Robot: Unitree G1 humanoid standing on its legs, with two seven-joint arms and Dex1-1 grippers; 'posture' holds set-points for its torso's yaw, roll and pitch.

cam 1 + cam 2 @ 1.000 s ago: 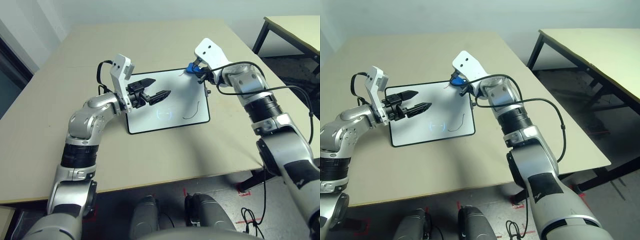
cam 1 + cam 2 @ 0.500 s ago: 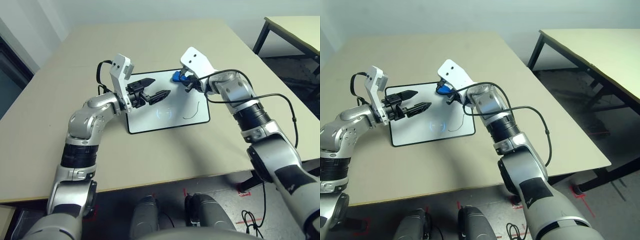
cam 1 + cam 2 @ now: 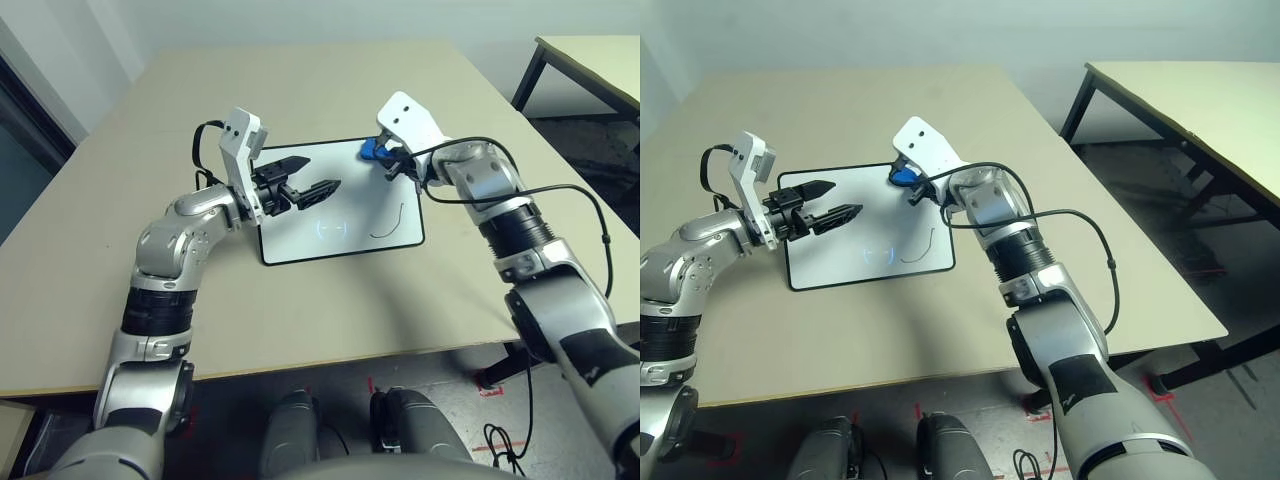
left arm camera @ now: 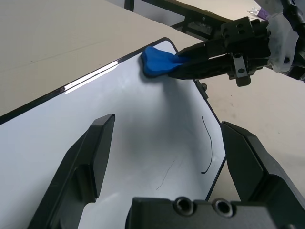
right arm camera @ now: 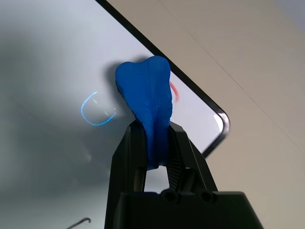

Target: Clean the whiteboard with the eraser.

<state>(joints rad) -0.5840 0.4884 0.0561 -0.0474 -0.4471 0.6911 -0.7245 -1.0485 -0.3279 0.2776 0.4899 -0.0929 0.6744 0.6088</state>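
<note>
The whiteboard [image 3: 300,235] lies flat at the middle of the beige table. A dark curved pen line [image 3: 390,225] marks its right part, and a small red stroke [image 5: 174,90] sits by its far right corner. My right gripper [image 3: 385,160] is shut on the blue eraser [image 3: 371,150], pressing it onto the board near the far edge, right of centre. The eraser [image 5: 145,100] sticks out past the fingertips. My left gripper [image 3: 318,173] hovers open over the board's left part, holding nothing. From the left wrist, the eraser [image 4: 156,62] is beyond the open left gripper [image 4: 171,157].
The beige table [image 3: 330,320] has bare surface all round the board. A second table [image 3: 1200,100] with black legs stands off to the right, with a gap of floor between. A black cable [image 3: 590,210] loops off my right forearm.
My right gripper swept the eraser left along the board's far edge, then part of the way back to the right. The left arm has stayed still.
</note>
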